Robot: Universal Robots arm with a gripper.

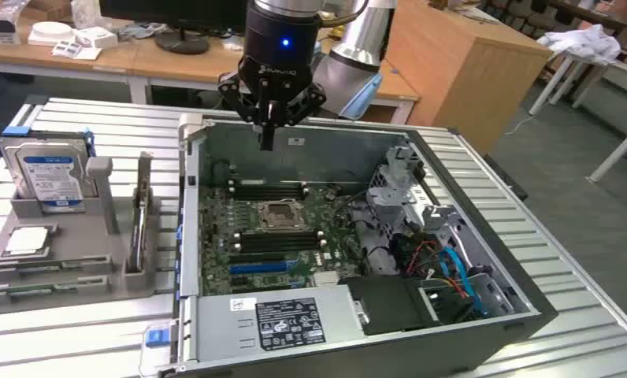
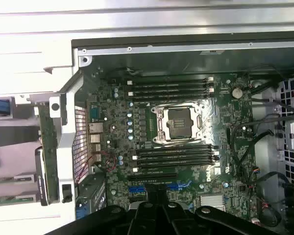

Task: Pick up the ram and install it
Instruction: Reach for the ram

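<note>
Gripper [image 1: 268, 143] hung over the inside of the open case [image 1: 324, 150], pointing straight down. Its fingers were pressed together and pinched nothing. The tips sat over the middle of the motherboard [image 1: 282, 228].

Ram [image 1: 140, 216] was not in the claw. It stood on its long edge in a slot of the grey holder [image 1: 87, 272], by the worktop [image 1: 83, 339] edge on the exterior view's left, well apart from the gripper. It was likely kept on edge so that its top side was free to be pinched from above.

Hard drive [image 1: 49, 177] stood upright at the holder's far end. Processor chip [image 1: 27, 240] lay flat in the holder, nearer the worktop's near edge.

The case lay on its side mid-worktop with the panel off. That left the motherboard facing up and its slots reachable from overhead.

The wrist view looked straight down into the case. The socket [image 2: 179, 122] was empty. Banks of black ram slots [image 2: 174, 88] ran on both sides of it, and all looked unfilled.

Judged state: nothing picked and nothing installed. The work looked to be at its very start, with the shut claw parked above the case rather than at the holder.
</note>
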